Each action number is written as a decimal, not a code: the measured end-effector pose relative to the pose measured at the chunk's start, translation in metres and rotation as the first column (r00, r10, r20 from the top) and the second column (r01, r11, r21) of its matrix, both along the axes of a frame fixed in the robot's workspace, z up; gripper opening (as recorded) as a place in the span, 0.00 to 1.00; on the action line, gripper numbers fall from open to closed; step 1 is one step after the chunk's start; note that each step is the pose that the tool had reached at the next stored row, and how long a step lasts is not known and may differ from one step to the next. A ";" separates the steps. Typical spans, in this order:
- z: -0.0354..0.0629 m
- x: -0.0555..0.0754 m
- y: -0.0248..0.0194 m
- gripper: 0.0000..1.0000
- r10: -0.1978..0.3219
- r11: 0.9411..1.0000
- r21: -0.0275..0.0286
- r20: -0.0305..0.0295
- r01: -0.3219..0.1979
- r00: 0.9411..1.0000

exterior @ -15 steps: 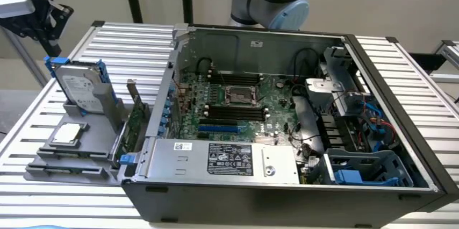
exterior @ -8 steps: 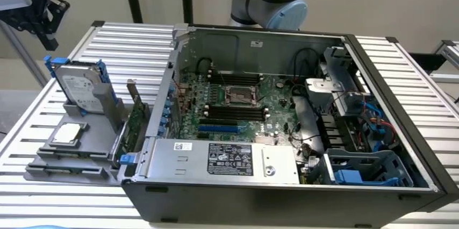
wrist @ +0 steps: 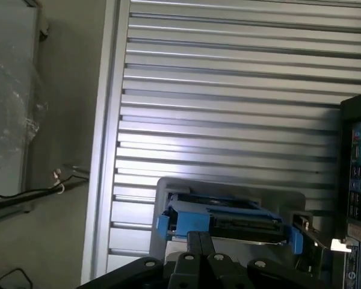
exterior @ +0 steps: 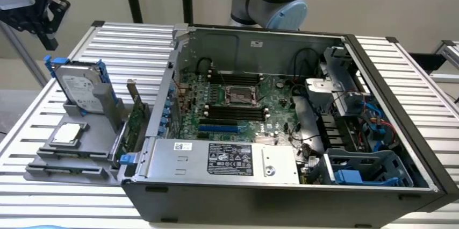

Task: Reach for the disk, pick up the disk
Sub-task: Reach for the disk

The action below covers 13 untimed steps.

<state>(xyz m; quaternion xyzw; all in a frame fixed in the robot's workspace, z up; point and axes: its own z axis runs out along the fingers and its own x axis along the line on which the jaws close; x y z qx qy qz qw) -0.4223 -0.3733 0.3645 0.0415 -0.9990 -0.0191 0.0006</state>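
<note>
Our end effector [wrist: 200, 238] hangs clenched and empty, above and apart from the disk [wrist: 228, 218], which stands on edge in a grey holder [exterior: 72, 156] on the worktop [exterior: 136, 46] beside the computer case [exterior: 287, 197]. We judge the closed fingers [wrist: 194, 244] would strike its top edge unless opened, or a skewed approach would snag its blue rails [exterior: 101, 73].

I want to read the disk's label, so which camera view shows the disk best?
The exterior view: the disk stands tilted in a grey holder, its white label facing the camera. The wrist view shows the disk edge-on, with the label hidden.
</note>
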 end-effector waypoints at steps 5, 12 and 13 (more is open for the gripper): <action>0.0000 0.000 0.0000 0.11 0.091 0.996 0.000 0.000 -0.091 0.996; 0.0000 0.000 0.0000 0.11 0.216 0.976 0.000 0.004 -0.216 0.976; 0.0001 0.000 0.0000 0.11 0.234 0.972 0.001 0.005 -0.234 0.972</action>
